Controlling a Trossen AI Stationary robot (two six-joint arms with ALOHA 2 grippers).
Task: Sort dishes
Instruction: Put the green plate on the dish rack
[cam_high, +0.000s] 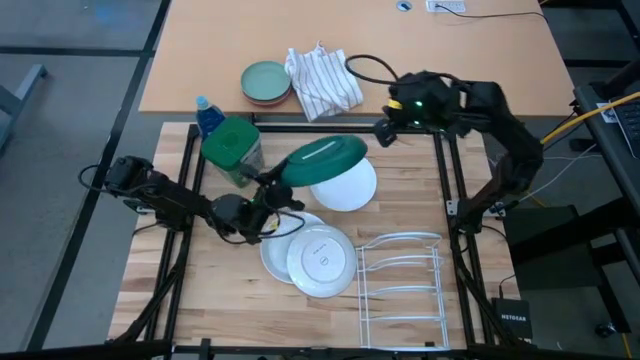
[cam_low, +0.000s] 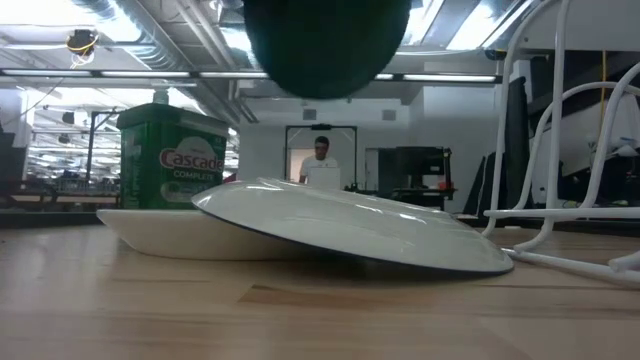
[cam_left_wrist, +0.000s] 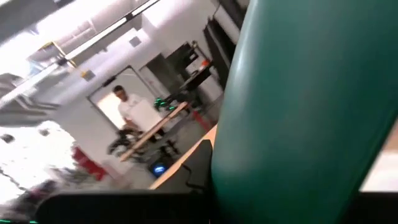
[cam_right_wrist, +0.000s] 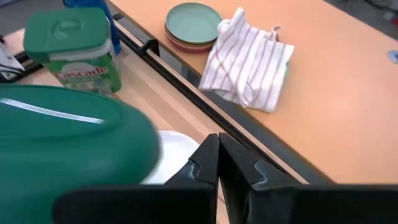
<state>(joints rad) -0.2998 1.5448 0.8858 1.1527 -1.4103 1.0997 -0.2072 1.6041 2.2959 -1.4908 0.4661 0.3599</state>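
1. the left gripper (cam_high: 268, 186) is pinched on the rim of the dark green plate (cam_high: 322, 161) and holds it lifted clear of the table, tilted on edge.
2. in the high view the dark green plate hangs partly over one white plate (cam_high: 350, 187), which lies flat on the wooden table (cam_high: 200, 290).
3. the second white plate (cam_high: 275, 255) lies nearer the front edge. the smaller stamped plate (cam_high: 320, 261) leans on it, one edge raised.
4. the wire dish rack (cam_high: 400, 290) stands just beside the stamped plate, on the right arm's side.
5. the green-lidded jar (cam_high: 232, 146) stands behind the left gripper.
6. the right gripper (cam_right_wrist: 217, 163) has its fingers pressed together, holds nothing, and hovers at the table's far edge near the striped cloth (cam_high: 322, 80).
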